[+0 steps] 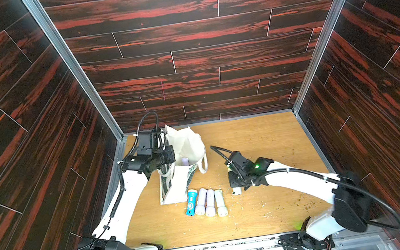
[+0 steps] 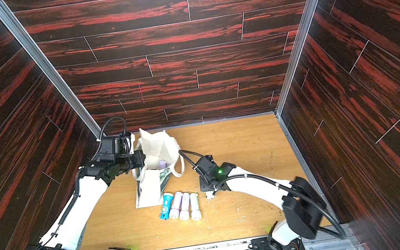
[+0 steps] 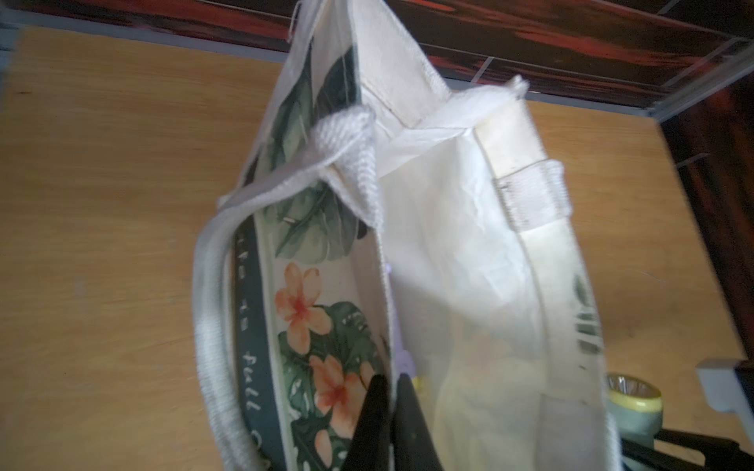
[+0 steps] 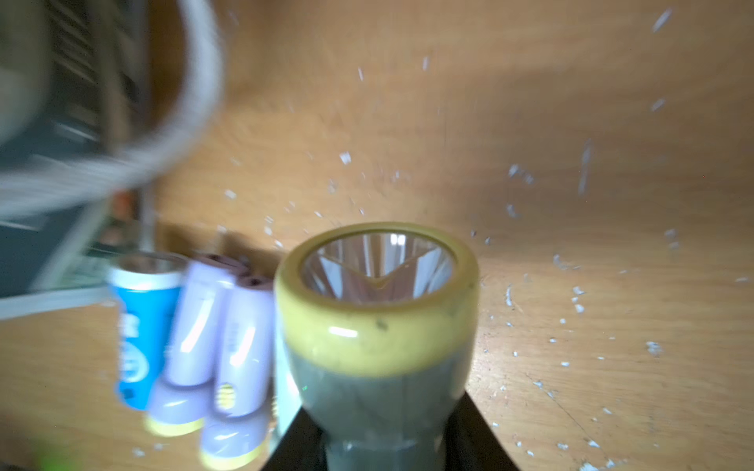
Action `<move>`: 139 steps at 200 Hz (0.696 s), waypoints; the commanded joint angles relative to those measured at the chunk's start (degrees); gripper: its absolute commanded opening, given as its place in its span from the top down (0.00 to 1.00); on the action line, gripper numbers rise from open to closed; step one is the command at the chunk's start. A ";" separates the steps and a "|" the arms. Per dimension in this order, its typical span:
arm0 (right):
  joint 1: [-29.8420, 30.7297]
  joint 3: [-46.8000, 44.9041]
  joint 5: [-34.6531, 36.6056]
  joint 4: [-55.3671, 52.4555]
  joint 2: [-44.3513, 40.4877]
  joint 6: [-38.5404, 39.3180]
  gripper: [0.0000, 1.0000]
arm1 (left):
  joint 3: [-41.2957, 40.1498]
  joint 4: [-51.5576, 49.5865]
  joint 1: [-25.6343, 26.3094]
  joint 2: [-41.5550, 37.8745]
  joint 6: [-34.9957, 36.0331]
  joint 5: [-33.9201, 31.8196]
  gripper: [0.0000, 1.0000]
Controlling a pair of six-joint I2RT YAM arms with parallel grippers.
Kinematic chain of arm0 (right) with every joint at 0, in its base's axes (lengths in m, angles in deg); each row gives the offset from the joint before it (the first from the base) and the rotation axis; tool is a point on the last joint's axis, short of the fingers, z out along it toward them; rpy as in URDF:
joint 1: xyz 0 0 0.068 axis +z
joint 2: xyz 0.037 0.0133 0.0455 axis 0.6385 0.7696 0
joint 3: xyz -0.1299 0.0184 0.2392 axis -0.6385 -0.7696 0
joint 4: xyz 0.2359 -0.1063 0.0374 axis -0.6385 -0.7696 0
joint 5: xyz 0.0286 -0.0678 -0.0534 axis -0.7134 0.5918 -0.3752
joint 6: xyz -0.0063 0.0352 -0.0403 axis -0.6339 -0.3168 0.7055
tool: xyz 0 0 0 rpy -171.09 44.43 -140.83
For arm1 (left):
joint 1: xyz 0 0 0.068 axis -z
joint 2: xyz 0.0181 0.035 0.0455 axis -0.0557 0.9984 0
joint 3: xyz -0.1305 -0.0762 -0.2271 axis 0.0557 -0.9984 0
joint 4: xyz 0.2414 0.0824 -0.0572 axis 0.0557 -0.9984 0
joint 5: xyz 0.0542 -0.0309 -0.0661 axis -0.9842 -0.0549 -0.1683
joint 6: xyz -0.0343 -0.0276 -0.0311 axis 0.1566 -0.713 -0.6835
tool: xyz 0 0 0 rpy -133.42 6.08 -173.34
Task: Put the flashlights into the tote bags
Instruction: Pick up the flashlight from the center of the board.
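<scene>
Dark wood-grain walls (image 1: 183, 53) closed me in on three sides, metal corner posts running down to the table (image 1: 262, 138). The far and right-hand parts of that tan board lay bare, so that was my open room. The left arm (image 1: 124, 202) reached along the left wall's edge; the right arm (image 1: 302, 177) stretched in low from the near right corner.

The tote bag (image 1: 185, 143) stood propped open near the far left corner, mouth up, its printed panel draped towards me and one loop handle hanging on its right side. From the left wrist view, the left gripper (image 3: 391, 387) had its black jaws pinched together on the bag's rim, cloth caught between them.

The right gripper (image 4: 385, 452) was clamped on the body of the yellow-rimmed flashlight (image 4: 377, 326), lens tipped up towards the wrist camera, low over the board just right of the row, with a small gap.

That row lay at the bag's near edge, side by side and touching: the blue flashlight (image 1: 191, 202) just beside the bag's corner, two lilac flashlights (image 1: 205, 202), then the cream flashlight (image 1: 220, 202). Another lilac one (image 1: 185, 161) showed inside the bag's mouth.

White flecks (image 4: 579, 297) dotted the board around the right gripper.
</scene>
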 commanded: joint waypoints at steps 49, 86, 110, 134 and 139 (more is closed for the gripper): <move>-0.08 0.09 2.60 3.35 -8.39 0.10 1.00 | -0.98 6.10 0.02 -0.88 -1.16 11.95 1.00; -0.30 3.29 -1.20 7.96 -9.57 5.15 1.00 | -2.14 9.44 0.65 0.54 -4.27 18.86 1.00; -0.94 7.47 -5.03 8.65 -7.21 8.69 1.00 | -2.87 10.99 1.09 0.80 -5.42 21.16 1.00; -3.55 10.22 -12.37 11.57 -5.35 11.25 1.00 | -3.19 11.57 1.46 0.77 -5.54 23.64 1.00; -4.12 10.66 -14.04 12.27 -4.99 11.73 1.00 | -3.24 11.59 1.54 0.78 -5.35 23.94 1.00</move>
